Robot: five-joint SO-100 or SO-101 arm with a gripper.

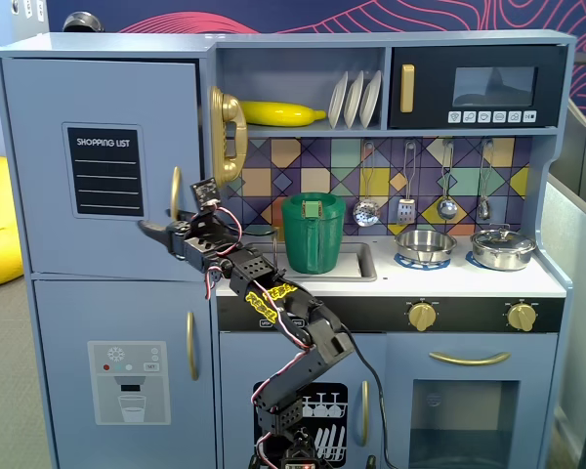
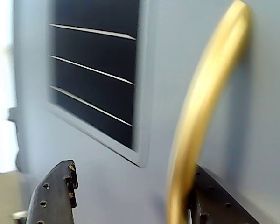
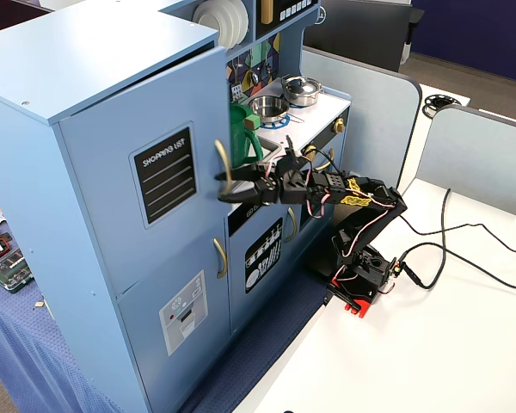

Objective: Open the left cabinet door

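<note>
The left cabinet door point(image 1: 39, 147) is blue-grey with a black "SHOPPING LIST" panel point(image 1: 104, 171) and a vertical gold handle point(image 1: 175, 188). It looks shut or nearly shut in both fixed views. My gripper point(image 1: 161, 227) is open at the lower end of the handle. In the wrist view the handle point(image 2: 210, 93) runs down between the jaws of my gripper point(image 2: 135, 170), close against the right finger point(image 2: 214, 200). The left finger point(image 2: 56, 196) stands well apart from it. The door point(image 3: 112, 189), handle point(image 3: 222, 159) and gripper point(image 3: 228, 191) also show from the side.
Below is the door with the dispenser graphic point(image 1: 127, 381). A gold toy phone point(image 1: 227, 137) hangs just right of the handle. A green pot point(image 1: 313, 233) sits in the sink behind my arm. My base point(image 3: 357, 284) stands on a white table with black cables point(image 3: 447, 241).
</note>
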